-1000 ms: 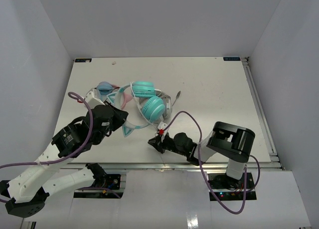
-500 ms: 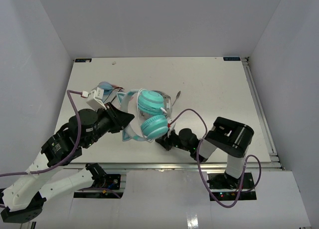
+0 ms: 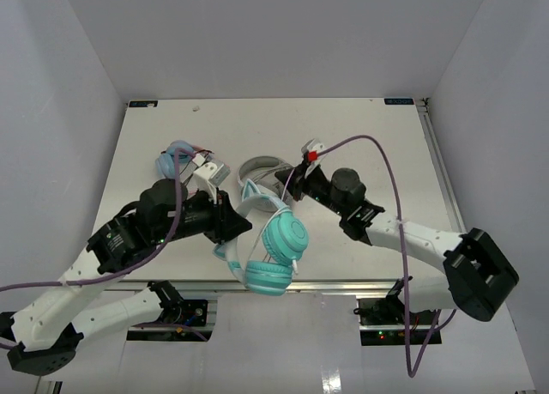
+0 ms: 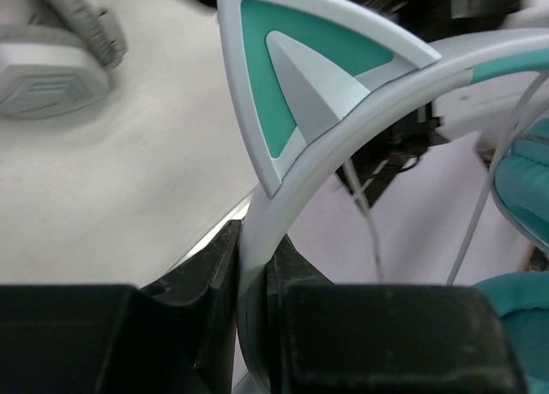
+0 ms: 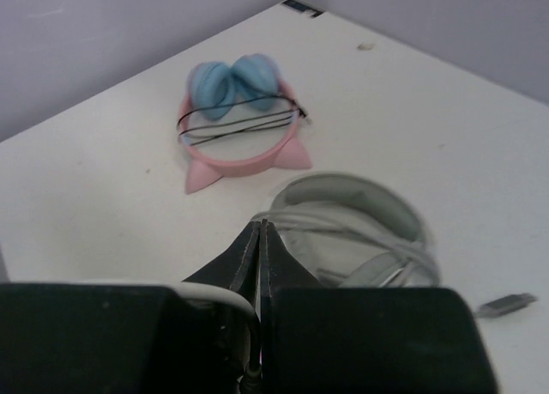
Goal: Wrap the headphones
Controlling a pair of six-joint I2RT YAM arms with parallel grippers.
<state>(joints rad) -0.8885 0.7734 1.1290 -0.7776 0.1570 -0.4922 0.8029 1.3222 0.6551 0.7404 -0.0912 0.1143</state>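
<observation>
The headphones (image 3: 279,239) have teal ear cups and a pale headband with a cat-ear point (image 4: 309,76). They hang tilted at the table's near edge, the lower cup (image 3: 268,276) past the edge. My left gripper (image 3: 238,224) (image 4: 253,239) is shut on the headband, which runs up between its fingers. My right gripper (image 3: 285,183) (image 5: 261,227) is shut above the grey-white headphones. The thin whitish cable (image 5: 225,293) curves into the base of its jaws, and a thin line of it drops toward the cups in the top view.
Grey-white headphones (image 3: 262,166) (image 5: 360,222) lie mid-table under the right gripper, with a small plug (image 5: 506,304) beside them. Light-blue-and-pink headphones (image 3: 176,158) (image 5: 240,124), bound with a dark cable, lie at the back left. The table's near edge (image 3: 343,282) runs just below the hanging cups.
The left arm swung the headphones toward the near edge, so the cups now hang lower. The right arm moved from the near edge up to mid-table, drawing the cable along.
</observation>
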